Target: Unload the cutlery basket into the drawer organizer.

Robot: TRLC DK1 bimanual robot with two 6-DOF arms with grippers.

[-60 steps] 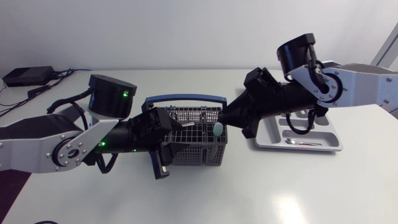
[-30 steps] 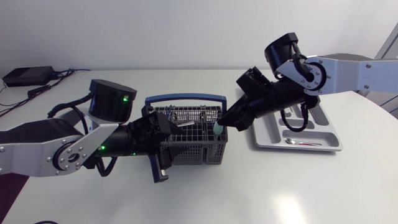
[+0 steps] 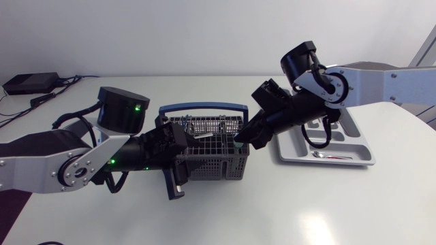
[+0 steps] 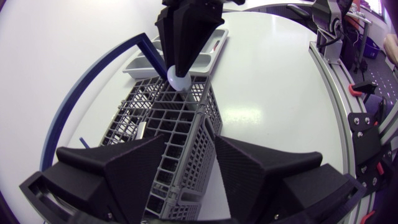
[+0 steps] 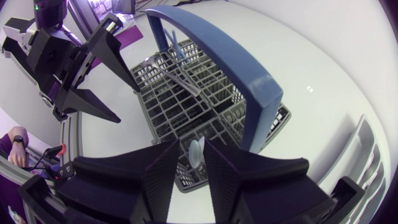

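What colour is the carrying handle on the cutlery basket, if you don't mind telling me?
The handle is blue, on a grey basket. It shows best in the right wrist view.

Grey wire cutlery basket (image 3: 208,153), blue handle upright, one end held in my left jaws. Pale spoon (image 4: 179,78) stands in the basket corner nearest the grey drawer organizer (image 3: 357,155).
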